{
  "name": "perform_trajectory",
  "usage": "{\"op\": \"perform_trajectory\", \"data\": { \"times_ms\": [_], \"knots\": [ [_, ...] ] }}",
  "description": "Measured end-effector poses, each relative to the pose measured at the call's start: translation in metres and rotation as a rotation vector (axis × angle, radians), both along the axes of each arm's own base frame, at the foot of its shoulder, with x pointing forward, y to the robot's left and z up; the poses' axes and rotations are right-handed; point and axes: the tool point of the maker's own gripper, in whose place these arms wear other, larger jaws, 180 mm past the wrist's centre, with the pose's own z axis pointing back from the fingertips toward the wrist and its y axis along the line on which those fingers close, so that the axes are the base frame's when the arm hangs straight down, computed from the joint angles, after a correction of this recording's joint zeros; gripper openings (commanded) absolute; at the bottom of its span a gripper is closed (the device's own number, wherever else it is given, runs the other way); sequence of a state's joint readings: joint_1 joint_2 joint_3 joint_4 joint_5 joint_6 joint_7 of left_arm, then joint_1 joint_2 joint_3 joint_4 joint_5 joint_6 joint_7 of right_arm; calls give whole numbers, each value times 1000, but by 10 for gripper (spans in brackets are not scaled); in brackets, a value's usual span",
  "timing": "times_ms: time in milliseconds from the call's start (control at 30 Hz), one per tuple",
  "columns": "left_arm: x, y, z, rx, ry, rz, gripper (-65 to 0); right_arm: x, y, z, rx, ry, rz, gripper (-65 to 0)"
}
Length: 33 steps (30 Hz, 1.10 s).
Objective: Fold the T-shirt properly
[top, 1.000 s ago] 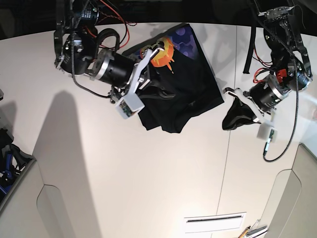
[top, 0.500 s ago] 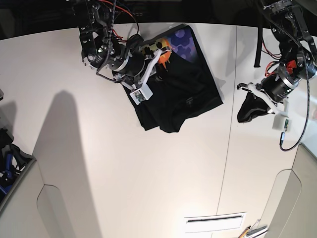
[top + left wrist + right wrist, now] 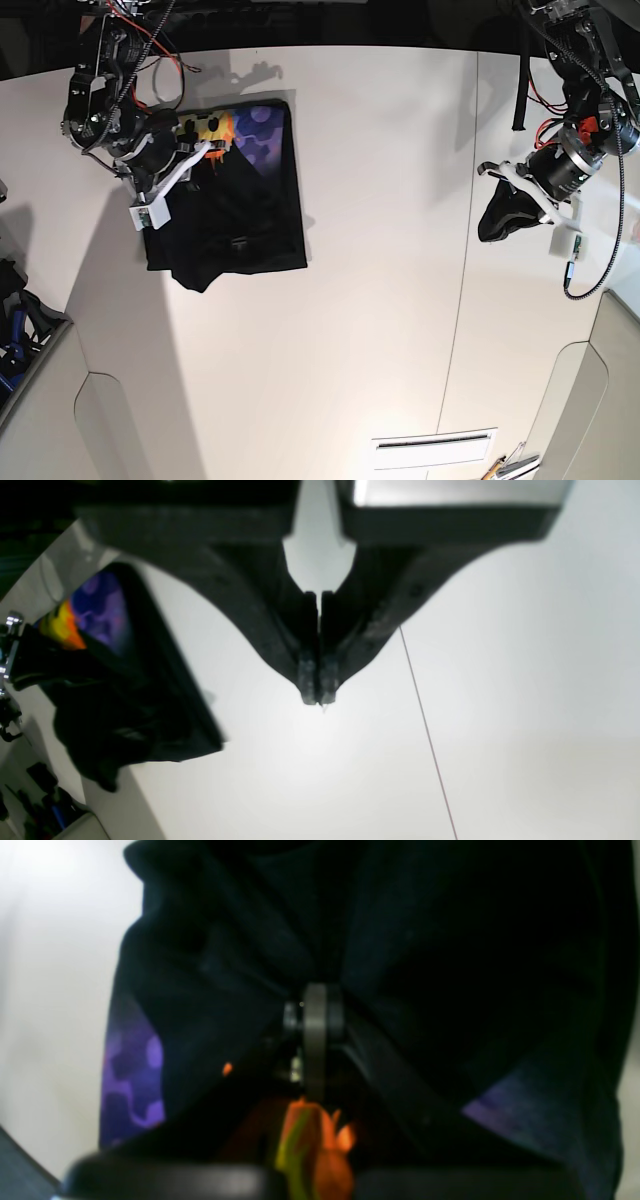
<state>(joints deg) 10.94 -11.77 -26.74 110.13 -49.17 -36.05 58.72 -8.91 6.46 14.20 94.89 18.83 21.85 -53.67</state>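
The black T-shirt (image 3: 235, 215) lies bunched and partly folded at the table's far left, its orange-yellow and purple print (image 3: 243, 125) showing along the top edge. My right gripper (image 3: 211, 148) is shut on the cloth near the print. In the right wrist view its fingers (image 3: 315, 1040) pinch dark folds of the T-shirt (image 3: 450, 965), with orange print just below them. My left gripper (image 3: 490, 228) hangs shut and empty over bare table at the right, well apart from the shirt. In the left wrist view the gripper (image 3: 316, 697) has its jaws pressed together, and the T-shirt (image 3: 125, 705) lies far left.
A seam (image 3: 463, 300) runs down the white table right of centre. A white slotted plate (image 3: 433, 450) sits at the front edge. Dark clutter (image 3: 15, 325) lies beyond the table's left edge. Cables hang from both arms.
My right arm has dragged the T-shirt leftward across the table, from the back centre to the far left. My left gripper has drifted slightly right and stays shut.
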Motion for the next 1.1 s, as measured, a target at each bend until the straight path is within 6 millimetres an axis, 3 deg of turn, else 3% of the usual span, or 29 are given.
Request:
{"op": "perform_trajectory", "data": {
  "times_ms": [200, 400, 533, 667, 800, 867, 933, 1100],
  "knots": [
    [0, 0, 0, -1, 0, 0, -650, -16, -54, -3, -95, 31, -61, -650],
    [0, -1, 1, -7, -2, -2, -650, -24, -58, -3, -67, 42, -77, -650],
    [0, -4, 4, -31, -13, -8, -650, -13, -53, 6, -46, 12, -71, -650],
    [0, -5, 5, -39, -16, -10, -650, 3, -55, 30, -100, -34, -44, -650],
    [0, -5, 6, -37, -18, -10, -650, 48, -48, 97, -123, -270, -27, -650],
    [-1, -5, 9, -27, -21, -15, -650, 61, -41, 127, -125, -371, -5, -650],
    [-2, -2, 16, -3, -32, -12, -650, 59, -32, 142, -128, -418, 43, -650],
    [-18, 19, 40, 73, -86, 44, -650, 26, -12, 142, -79, -387, 103, -650]
  ]
}}
